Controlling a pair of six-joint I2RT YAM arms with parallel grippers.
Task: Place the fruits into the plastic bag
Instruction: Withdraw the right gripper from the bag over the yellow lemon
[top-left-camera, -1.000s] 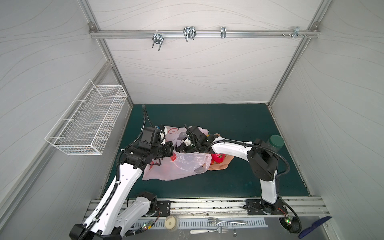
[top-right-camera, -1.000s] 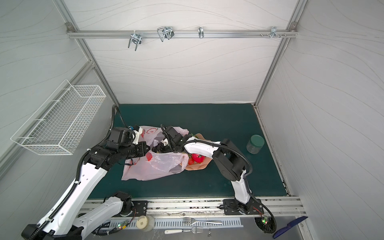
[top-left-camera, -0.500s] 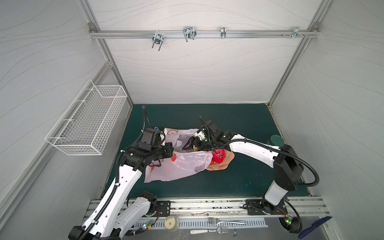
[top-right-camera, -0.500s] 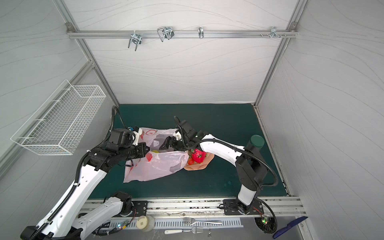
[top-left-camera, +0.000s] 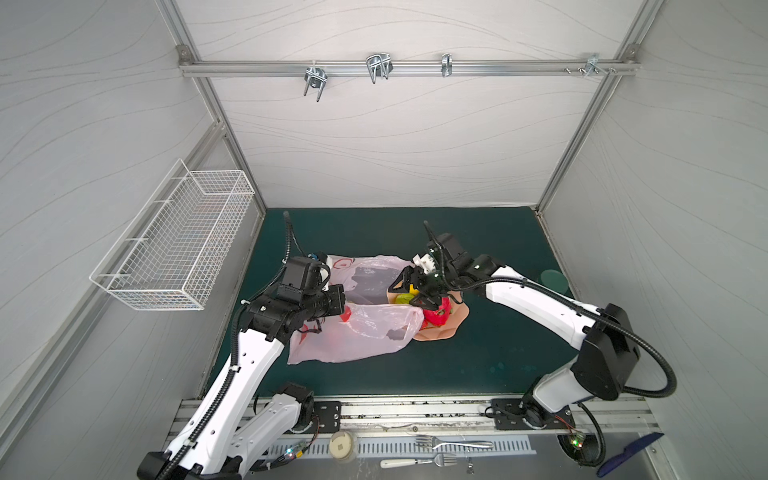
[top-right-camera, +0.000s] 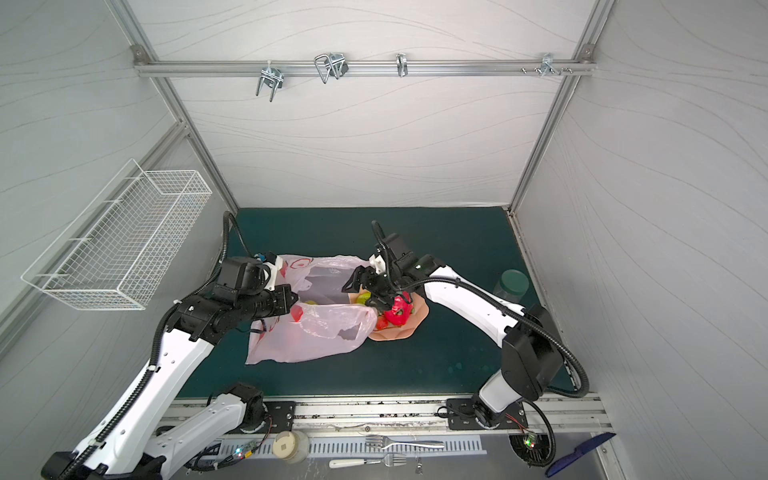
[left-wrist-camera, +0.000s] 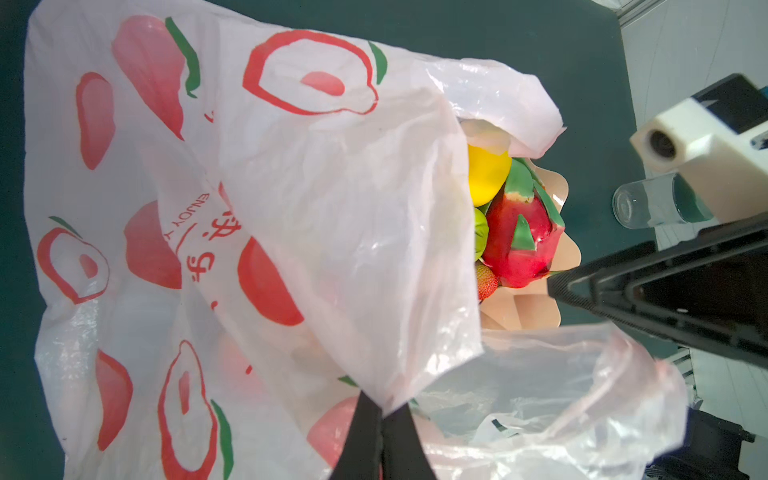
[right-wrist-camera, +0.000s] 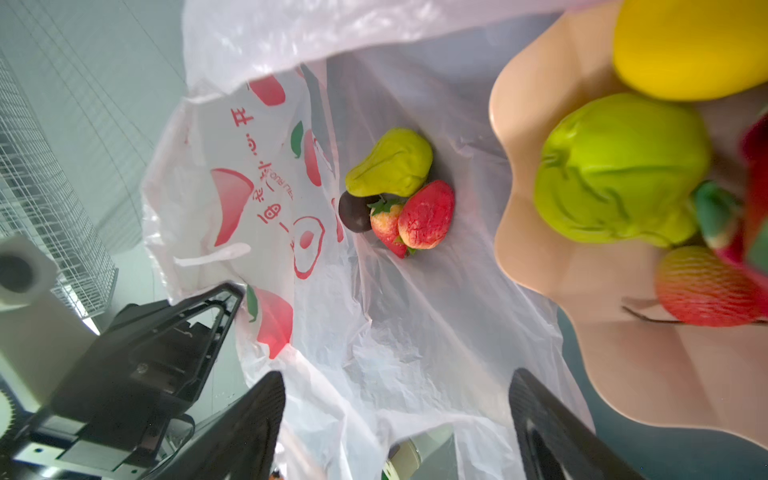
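Plastic bag (top-left-camera: 353, 336) on bench (top-left-camera: 478, 365), rim pinched in closed left jaws; pear (right-wrist-camera: 390, 164), strawberries (right-wrist-camera: 426, 214), dark fruit (right-wrist-camera: 353, 214) already inside. Right jaws spread wide, empty, above bowl (right-wrist-camera: 623, 374) with lemon (right-wrist-camera: 685, 45), apple (right-wrist-camera: 619, 170), dragon fruit (left-wrist-camera: 519, 237). Likely best: one fruit taken from above, film left unsnagged, mouth kept lifted.

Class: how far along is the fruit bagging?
Done: green pear, dark purple fruit, two red strawberries in the pale pink plastic bag. In hand: left gripper pinches its edge; right gripper open, empty. Left: yellow lemon, green apple, red-pink dragon fruit, a lychee in the peach scalloped bowl.
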